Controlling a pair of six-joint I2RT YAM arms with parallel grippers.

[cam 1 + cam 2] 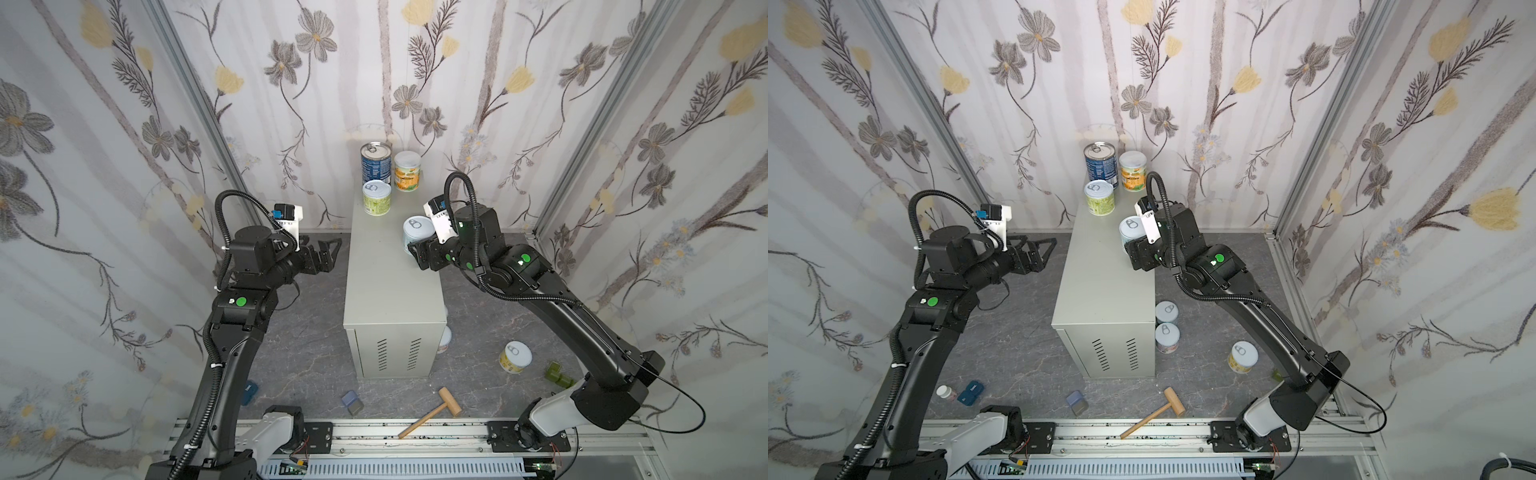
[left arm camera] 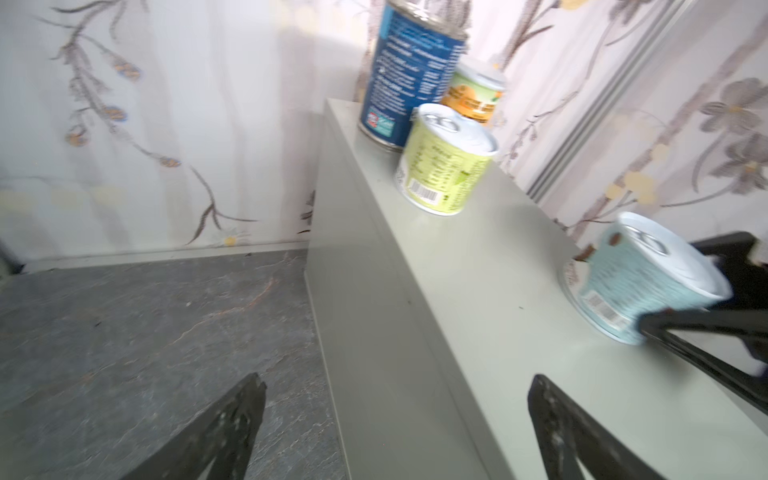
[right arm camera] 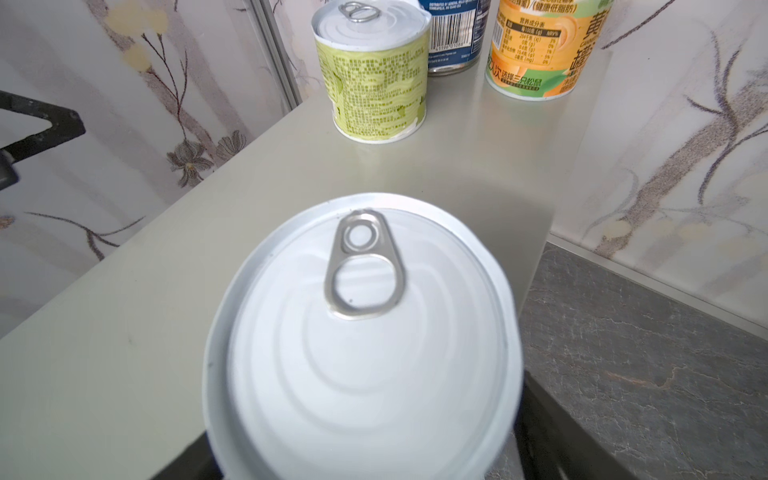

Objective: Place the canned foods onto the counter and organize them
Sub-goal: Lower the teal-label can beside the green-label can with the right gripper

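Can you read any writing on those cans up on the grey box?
"营养成分表", "选择三只松鼠": on the orange can, right wrist view.
"DISTRIBUTED BY GENERAL MILLS": fine print by the barcode on the blue can.
Too small to read: the dense print on the green can.
Blurred, unreadable: the light blue can.
Too small: the yellow can on the floor.

On grey counter [image 1: 390, 270]: blue can [image 1: 376, 164], orange can [image 1: 408, 172], green can [image 1: 377, 199], pale-blue can [image 1: 415, 237]; on marbled floor [image 1: 311, 332]: yellow can [image 1: 515, 358], mallet [image 1: 432, 411].

In a top view the counter [image 1: 390, 291] mostly hides one can [image 1: 445, 340]
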